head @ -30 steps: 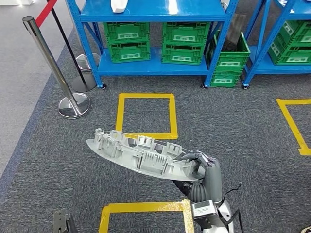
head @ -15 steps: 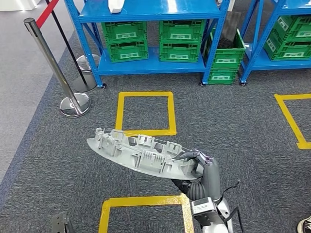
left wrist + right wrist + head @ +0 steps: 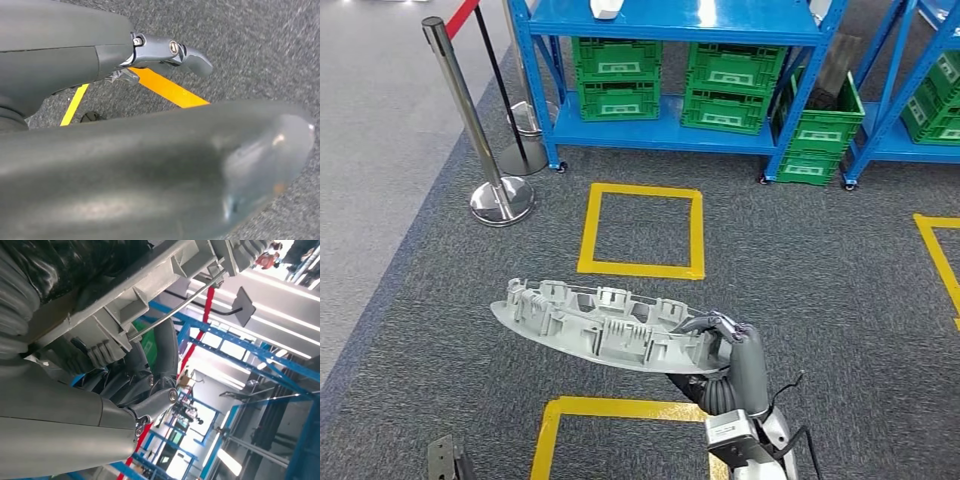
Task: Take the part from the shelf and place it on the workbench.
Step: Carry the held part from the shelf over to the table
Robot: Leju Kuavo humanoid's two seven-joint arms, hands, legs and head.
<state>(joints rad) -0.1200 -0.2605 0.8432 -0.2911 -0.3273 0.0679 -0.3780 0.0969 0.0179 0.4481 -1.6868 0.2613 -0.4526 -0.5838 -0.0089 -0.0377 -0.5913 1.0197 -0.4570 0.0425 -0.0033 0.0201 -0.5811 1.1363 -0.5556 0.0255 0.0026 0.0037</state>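
Right robot hand carrying the grey part above the carpet

At lower centre of the head view, the right robot hand (image 3: pixel 731 355) grips one end of the long grey part (image 3: pixel 607 328) (ribbed side up), which reaches left over bare carpet between two yellow floor squares. The blue shelf (image 3: pixel 675 25) spans the top. The left robot hand (image 3: pixel 162 50): grasp unclear.

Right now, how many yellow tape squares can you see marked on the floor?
3: a whole one before the blue shelf, one partly cut off under the held grey part, and one cut off at the right edge.
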